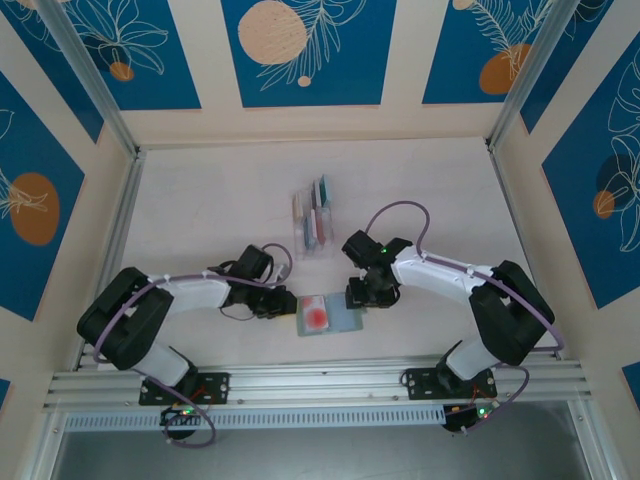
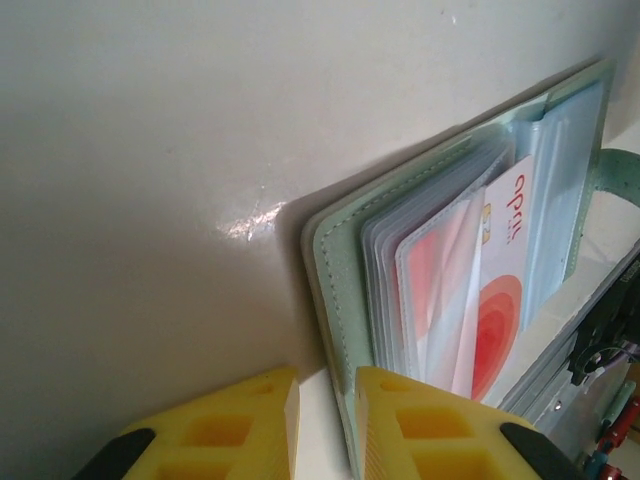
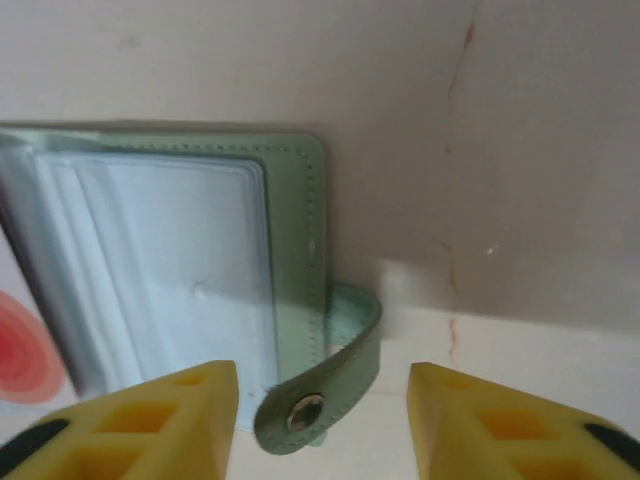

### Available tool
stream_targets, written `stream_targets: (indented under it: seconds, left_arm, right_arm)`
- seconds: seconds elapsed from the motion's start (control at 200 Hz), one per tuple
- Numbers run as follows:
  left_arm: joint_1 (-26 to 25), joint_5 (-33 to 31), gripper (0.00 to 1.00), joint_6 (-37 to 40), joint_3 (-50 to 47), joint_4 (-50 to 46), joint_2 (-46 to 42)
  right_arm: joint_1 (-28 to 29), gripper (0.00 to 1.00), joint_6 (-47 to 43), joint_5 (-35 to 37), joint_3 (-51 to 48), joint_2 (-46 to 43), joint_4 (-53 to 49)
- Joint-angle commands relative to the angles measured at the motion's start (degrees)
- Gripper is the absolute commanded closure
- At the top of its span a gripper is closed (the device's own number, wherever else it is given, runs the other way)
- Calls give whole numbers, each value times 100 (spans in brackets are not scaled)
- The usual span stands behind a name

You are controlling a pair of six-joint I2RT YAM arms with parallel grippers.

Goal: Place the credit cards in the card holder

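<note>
Wallet (image 1: 330, 316) lies open by the worktop's (image 1: 220, 200) near edge; we see our left gripper (image 2: 326, 385) pinching its cover, right gripper (image 3: 322, 385) spread apart around its snap tab (image 3: 318, 398).

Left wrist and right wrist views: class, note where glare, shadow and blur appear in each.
Left wrist view: glare streak on the table, dark shadow along the card holder, jaws fairly sharp. Right wrist view: shadow beside the snap tab; jaws out of focus.

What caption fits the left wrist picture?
Open card holder, red card tucked inside, cover edge inside the left pincer.
</note>
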Motion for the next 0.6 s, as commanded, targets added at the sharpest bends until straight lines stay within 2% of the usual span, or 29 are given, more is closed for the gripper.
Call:
stream_targets:
  seconds: [0.0,0.06,0.115,0.185,0.425,0.595]
  left_arm:
    - [-105,130,79,-9,-45,189,186]
    - [-163,134,79,-56,-45,286,270]
    - [-214,138,79,-125,-70,418,323]
    - [-284,145,79,-229,-66,590,401]
    - [-466,145,79,-485,-16,1022,659]
    - [-489,172,80,-673,53,1267,728]
  right_arm:
    - [16,72,65,205,12,2,-176]
    - [27,91,16,189,81,-37,-226]
    - [38,100,-39,127,158,-129,-241]
    - [92,100,-123,-49,252,-310,-198]
    - [298,100,-103,-1298,455,-1044,543]
    - [408,100,226,-2121,415,-795,1527]
